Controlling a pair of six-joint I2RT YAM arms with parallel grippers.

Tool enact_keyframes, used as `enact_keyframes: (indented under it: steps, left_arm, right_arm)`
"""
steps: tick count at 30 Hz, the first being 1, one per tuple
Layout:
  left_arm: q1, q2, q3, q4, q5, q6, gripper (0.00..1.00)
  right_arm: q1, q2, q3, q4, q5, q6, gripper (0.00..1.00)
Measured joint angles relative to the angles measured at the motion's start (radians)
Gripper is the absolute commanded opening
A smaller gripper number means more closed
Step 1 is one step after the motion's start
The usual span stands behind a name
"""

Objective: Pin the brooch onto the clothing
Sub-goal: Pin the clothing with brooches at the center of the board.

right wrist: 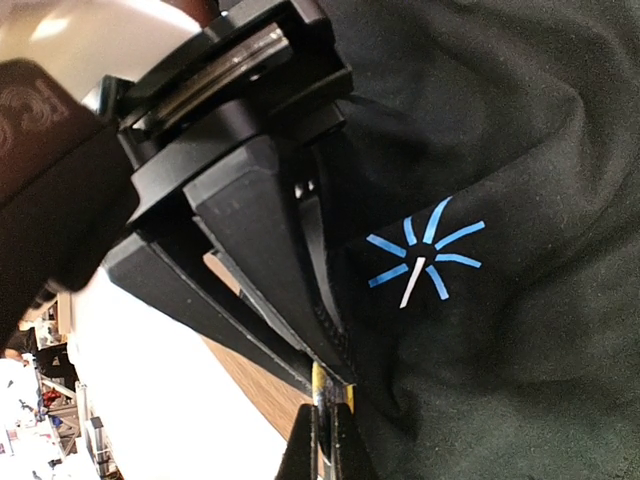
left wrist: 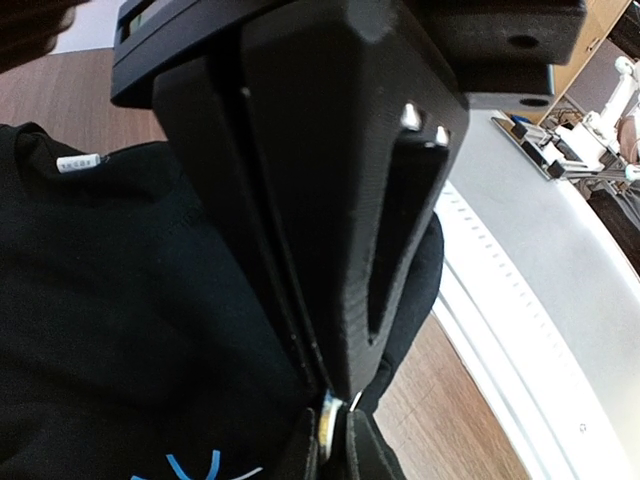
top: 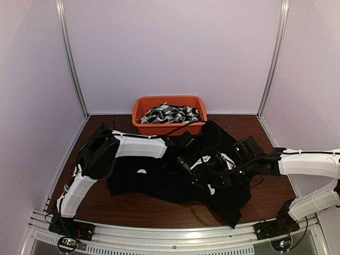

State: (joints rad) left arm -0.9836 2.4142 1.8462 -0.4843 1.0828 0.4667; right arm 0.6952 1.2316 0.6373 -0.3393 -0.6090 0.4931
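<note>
table [top: 133, 204]: brown wood, carrying everything; the two arms are fixed at its near edge so both can reach the middle.
shirt [top: 127, 183]: large and black, spread out loosely across the middle of the table with its front up, so the pinning spot lies within reach of both arms. it is rumpled where the arms meet.
bin [top: 139, 106]: orange, at the back edge beyond the shirt, filled with black-and-white patterned cloth [top: 170, 113]. it sits well away from the work.
left arm [top: 138, 146]: stretched across the shirt toward the centre.
right arm [top: 308, 162]: reaches in from the other side, so the two meet tip to tip over the shirt.
left gripper [left wrist: 335, 395]: jaws narrow, nearly together, pinching the brooch at the very tips, likely to steady it.
right gripper [right wrist: 330, 365]: jaws pressed fully together, tips against the same small piece. whether it nips the pin or only bears on it, i cannot tell.
blue starburst [right wrist: 425, 260]: printed on the shirt front, near the meeting tips but apart from them.
white tag [left wrist: 80, 163]: tiny, at the collar.
brooch [left wrist: 329, 420]: a small metal sliver between the two sets of tips, just over a fold of the shirt; it looks not yet fastened.
</note>
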Motion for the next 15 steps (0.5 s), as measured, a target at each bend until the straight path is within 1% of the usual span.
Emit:
enact_keyframes:
  steps: [8,10,13,15]
  left_arm:
    - [-0.003,0.000,0.022,-0.057,-0.015,0.056,0.15]
    - [-0.005,0.001,0.030,-0.073,-0.026,0.066,0.14]
    - [-0.006,0.003,0.044,-0.093,-0.040,0.074,0.09]
    - [-0.006,0.005,0.047,-0.093,-0.043,0.073,0.09]
  right_arm:
    - [0.001,0.000,0.000,0.005,-0.001,0.005,0.00]
    - [0.001,0.000,0.000,0.005,-0.001,0.008,0.00]
    - [0.001,0.000,0.000,0.005,0.000,0.008,0.00]
    - [0.001,0.000,0.000,0.005,0.000,0.007,0.00]
